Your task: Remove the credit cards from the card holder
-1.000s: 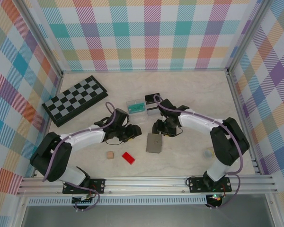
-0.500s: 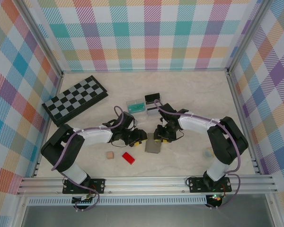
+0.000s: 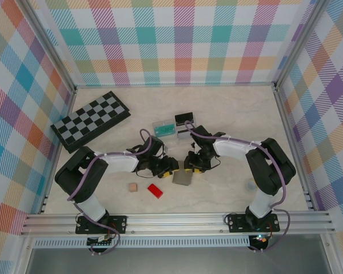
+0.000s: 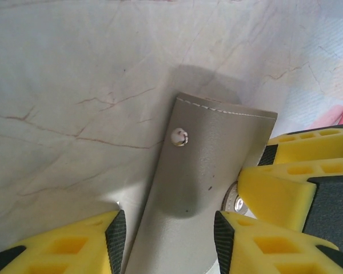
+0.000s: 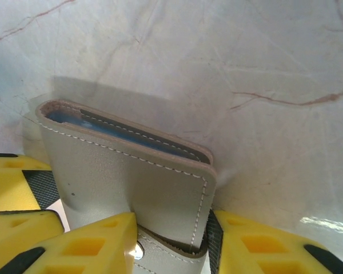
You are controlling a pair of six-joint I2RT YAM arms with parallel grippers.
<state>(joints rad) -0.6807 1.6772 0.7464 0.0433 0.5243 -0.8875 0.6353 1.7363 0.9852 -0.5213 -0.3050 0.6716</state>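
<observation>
Left claw (image 4: 170, 242) first: its yellow fingers were partly closed on the card holder (image 4: 200, 165), one pad at each long edge of the grey flap, whose snap stud (image 4: 179, 136) faced my wrist camera. The right claw (image 5: 171, 228) had hold of the same holder from the opposite side. Its jaws were likewise part-way shut, with the stitched grey cover wedged between the pads. A blue-grey strip (image 5: 103, 127) showed in the slot along the holder's top edge, and I could not tell whether it was lining or a card. From overhead, a red block (image 3: 155, 190) and a small tan cube (image 3: 132, 186) lay nearest the arm bases on the desk (image 3: 228, 108), apart from each other and just short of the left claw. Beyond them the two claws met almost tip to tip near the middle of the desk, the holder between them and slightly to the near side. Farther back, outside the holder, a clear-teal card (image 3: 164, 128) and a black card (image 3: 184, 119) lay side by side behind the right wrist. Farthest off, at the far left, the chessboard (image 3: 91, 120) lay at an angle.
</observation>
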